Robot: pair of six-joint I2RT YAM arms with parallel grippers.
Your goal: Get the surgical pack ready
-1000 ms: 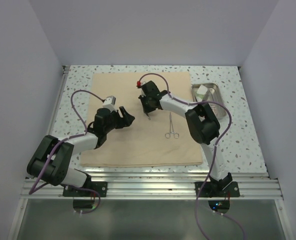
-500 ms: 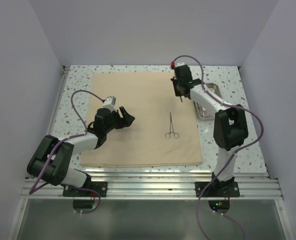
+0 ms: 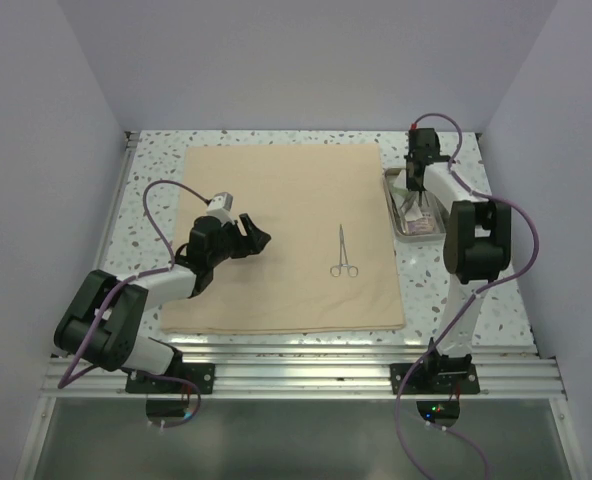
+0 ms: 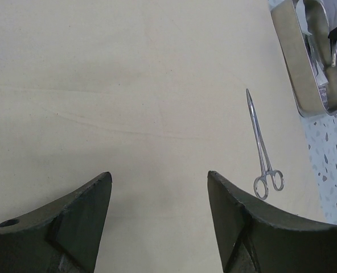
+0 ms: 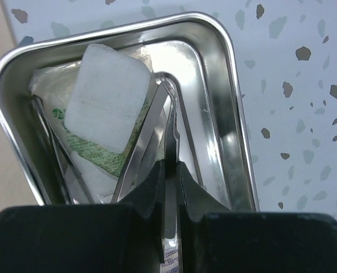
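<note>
The right gripper (image 5: pixel 169 165), pinched shut on a thin steel instrument (image 5: pixel 169 128), has swung from the tan cloth (image 3: pixel 276 200) to the steel tray (image 3: pixel 389 205); the forceps (image 3: pixel 343 255) lie on the cloth; the left gripper (image 4: pixel 159 176) gapes, empty.

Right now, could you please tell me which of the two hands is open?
The left hand, spread wide over the tan cloth, holding nothing. The right hand is shut on a slim steel instrument over the tray.

Speckled white table (image 3: pixel 476 290) with a flat tan cloth (image 3: pixel 276 200) and, at its right edge, a steel tray (image 3: pixel 394 205)
</note>
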